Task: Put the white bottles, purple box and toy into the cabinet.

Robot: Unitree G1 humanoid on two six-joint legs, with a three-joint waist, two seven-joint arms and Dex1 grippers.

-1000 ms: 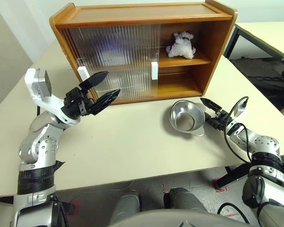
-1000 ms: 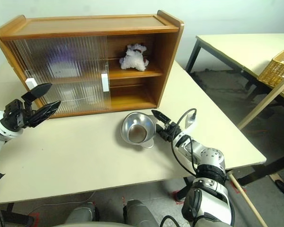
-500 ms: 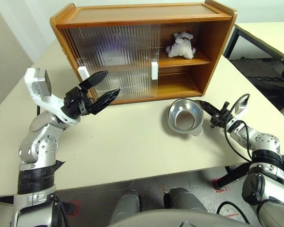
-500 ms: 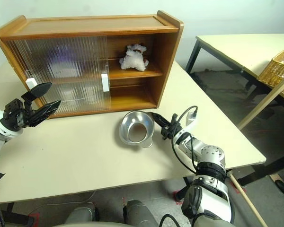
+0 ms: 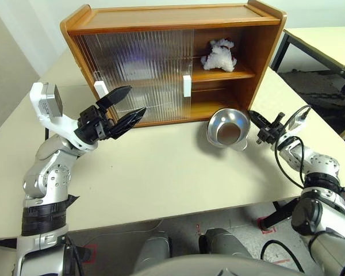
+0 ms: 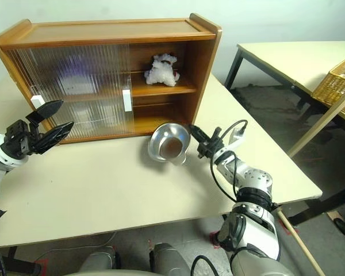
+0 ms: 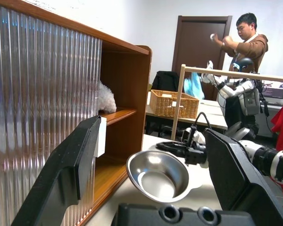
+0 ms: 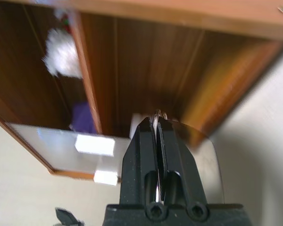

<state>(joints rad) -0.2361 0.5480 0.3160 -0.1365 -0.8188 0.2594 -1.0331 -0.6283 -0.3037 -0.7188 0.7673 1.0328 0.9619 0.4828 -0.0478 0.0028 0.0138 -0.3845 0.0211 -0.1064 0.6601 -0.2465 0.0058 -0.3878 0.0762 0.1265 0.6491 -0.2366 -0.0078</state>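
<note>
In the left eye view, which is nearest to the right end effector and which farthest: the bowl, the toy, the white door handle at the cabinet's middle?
1. Bowl: held at its rim by the right end effector.
2. Door handle: at the cabinet's middle, farther left.
3. Toy: on the upper shelf, at the back.

Arms: silver-grey metal segments, black bands at upper arms. Left gripper (image 5: 128, 107): two black tapered fingers, white block on wrist. Right gripper (image 5: 255, 120): black, looped black cable, white connector.
</note>
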